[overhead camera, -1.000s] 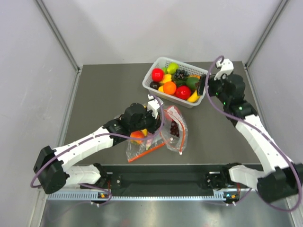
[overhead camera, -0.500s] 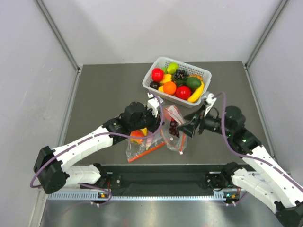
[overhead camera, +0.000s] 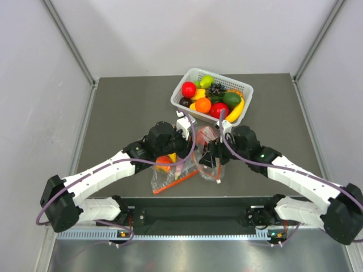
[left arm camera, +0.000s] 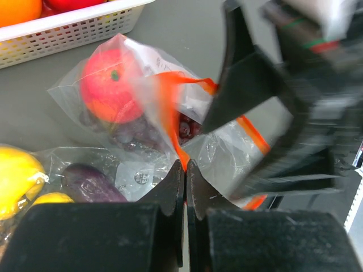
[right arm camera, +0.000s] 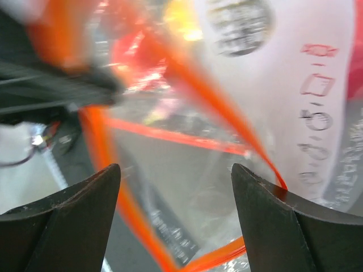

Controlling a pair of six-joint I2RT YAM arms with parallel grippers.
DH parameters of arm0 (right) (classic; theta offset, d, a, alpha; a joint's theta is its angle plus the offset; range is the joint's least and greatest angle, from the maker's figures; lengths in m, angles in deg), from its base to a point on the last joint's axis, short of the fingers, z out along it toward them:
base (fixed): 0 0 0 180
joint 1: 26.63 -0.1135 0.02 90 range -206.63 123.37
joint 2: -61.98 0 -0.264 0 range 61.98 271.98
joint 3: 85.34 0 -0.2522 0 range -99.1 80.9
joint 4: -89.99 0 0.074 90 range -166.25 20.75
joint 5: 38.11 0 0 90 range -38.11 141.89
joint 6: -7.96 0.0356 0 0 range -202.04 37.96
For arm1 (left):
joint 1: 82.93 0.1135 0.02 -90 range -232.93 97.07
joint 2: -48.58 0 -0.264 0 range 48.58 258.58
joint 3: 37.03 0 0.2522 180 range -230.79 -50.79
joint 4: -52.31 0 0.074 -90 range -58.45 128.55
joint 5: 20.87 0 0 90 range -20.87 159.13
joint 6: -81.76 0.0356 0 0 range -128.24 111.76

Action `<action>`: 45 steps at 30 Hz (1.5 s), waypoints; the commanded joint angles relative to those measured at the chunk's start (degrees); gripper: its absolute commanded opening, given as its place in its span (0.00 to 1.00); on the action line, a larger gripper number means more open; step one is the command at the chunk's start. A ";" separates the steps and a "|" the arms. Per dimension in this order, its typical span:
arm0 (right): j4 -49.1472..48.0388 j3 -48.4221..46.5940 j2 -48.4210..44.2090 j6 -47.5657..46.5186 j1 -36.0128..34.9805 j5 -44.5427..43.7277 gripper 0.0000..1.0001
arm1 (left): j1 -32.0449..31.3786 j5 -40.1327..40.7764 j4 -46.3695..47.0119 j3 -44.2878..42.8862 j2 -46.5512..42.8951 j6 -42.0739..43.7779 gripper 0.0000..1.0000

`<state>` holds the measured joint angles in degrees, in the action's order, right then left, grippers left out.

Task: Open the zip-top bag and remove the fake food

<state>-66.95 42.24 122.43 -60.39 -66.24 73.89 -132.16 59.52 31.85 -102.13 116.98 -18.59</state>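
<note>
The zip-top bag lies crinkled at mid table, its orange-red zip strip parted into a loop. Inside it show the fake food: a red apple and dark grapes. My left gripper is shut on one side of the strip at the bag's mouth, seen from above as the left gripper. My right gripper is open, its fingertips on either side of the bag's open mouth, with nothing pinched. From above, the right gripper sits over the bag, right beside the left one.
A second clear bag with a lemon and an eggplant lies just left of the first, under my left arm. A white basket full of fruit stands behind the bags at the back right.
My right arm has swung from the basket down and left to the bag's mouth, its jaws narrowing a little. The left gripper has kept its hold without moving.
</note>
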 commanded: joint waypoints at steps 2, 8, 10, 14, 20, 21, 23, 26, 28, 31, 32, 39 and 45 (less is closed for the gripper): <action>-1.30 -2.13 3.80 1.73 -0.73 -11.61 0.79 | -0.16 -1.20 1.34 -1.40 -1.69 0.07 0.00; -0.25 -3.00 5.56 1.03 -1.69 -25.33 0.80 | -0.16 -2.52 1.60 -0.96 -2.04 0.33 0.00; -0.07 -3.62 7.49 0.41 -2.30 -28.32 0.80 | -0.16 -3.66 2.48 -1.05 -1.78 0.42 0.00; -0.24 -6.34 11.53 -0.99 -5.73 -32.89 0.79 | -0.16 -6.47 4.06 -1.14 -0.99 -0.02 0.00; -2.18 -8.72 17.85 -2.05 -8.46 -36.85 0.70 | -0.34 -9.20 4.32 -2.19 0.86 -0.02 0.00; -3.75 -8.55 18.47 -2.05 -8.72 -36.59 0.68 | -0.34 -9.29 4.50 -2.19 0.86 -0.02 0.00; -5.51 -7.58 19.70 -1.61 -8.90 -35.71 0.67 | -0.34 -9.29 4.85 -2.02 0.77 -0.11 0.00; -7.89 -6.26 22.07 -1.00 -8.90 -36.32 0.66 | -0.43 -9.82 5.38 -1.67 0.59 -0.46 0.00; -8.77 -5.47 23.22 -0.64 -8.90 -36.41 0.66 | -0.43 -10.25 5.73 -1.49 0.42 -0.72 0.00; -12.54 -4.50 25.94 -0.03 -8.90 -37.03 0.67 | -0.43 -10.78 6.17 -1.14 0.07 -1.08 0.00; -13.07 -4.33 27.34 0.15 -8.90 -37.38 0.68 | -0.43 -10.87 6.00 -1.05 0.07 -1.16 0.00; -17.21 -3.53 32.80 0.50 -8.99 -42.56 0.60 | -0.43 -11.05 6.08 0.18 -1.51 -1.43 0.00; -16.95 -4.06 34.83 -0.55 -8.90 -44.67 0.18 | -0.43 -10.26 6.00 0.97 -2.22 -1.34 0.00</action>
<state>-85.66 37.37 154.76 -60.24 -74.90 32.41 -132.16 51.33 32.88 -101.14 117.31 -20.05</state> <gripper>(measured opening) 0.242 0.015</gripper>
